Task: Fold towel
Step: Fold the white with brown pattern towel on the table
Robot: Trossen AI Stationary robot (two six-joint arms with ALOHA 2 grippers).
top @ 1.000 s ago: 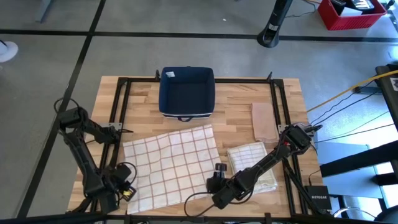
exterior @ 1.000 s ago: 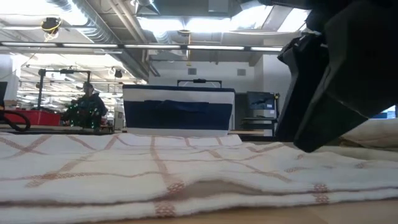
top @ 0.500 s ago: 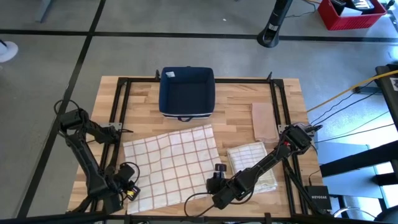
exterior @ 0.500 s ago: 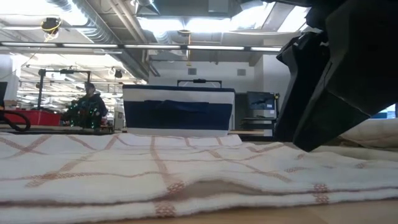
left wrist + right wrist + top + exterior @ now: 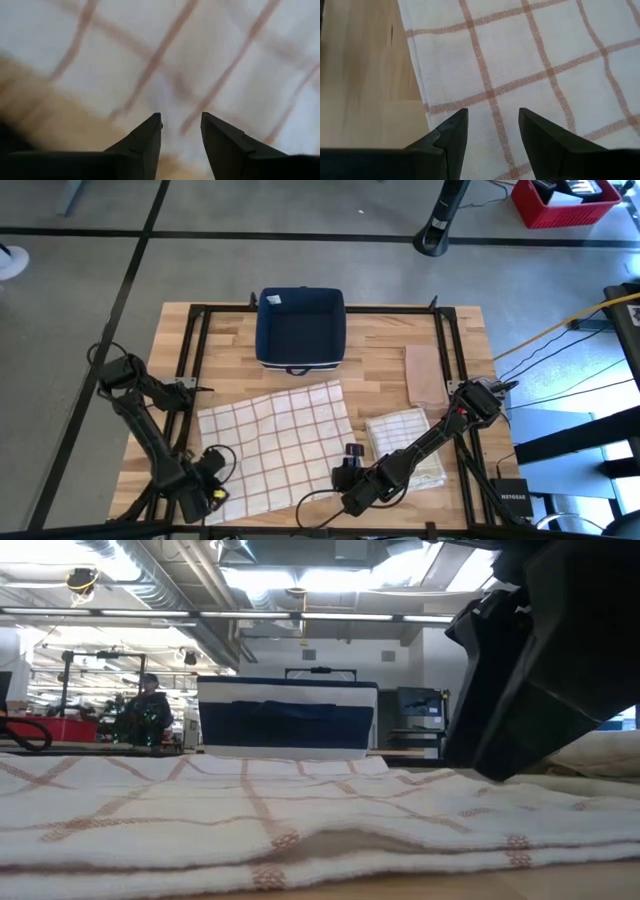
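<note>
Checked towel (image 5: 277,443) lies flat on tabletop (image 5: 385,365), front-centre. Left claw (image 5: 180,125), fingers apart, at its front-left corner; right claw (image 5: 490,122), apart too, over its right edge. Overhead shows blue bin (image 5: 300,328), a small tag in its corner, & folded towel (image 5: 405,442).

Spread towel (image 5: 275,442) lies on the table (image 5: 385,360), between the left gripper (image 5: 212,492) at its near left corner and the right gripper (image 5: 349,465) at its right edge. Bin (image 5: 300,328) behind both; folded towel (image 5: 405,442) right of the right gripper.
</note>
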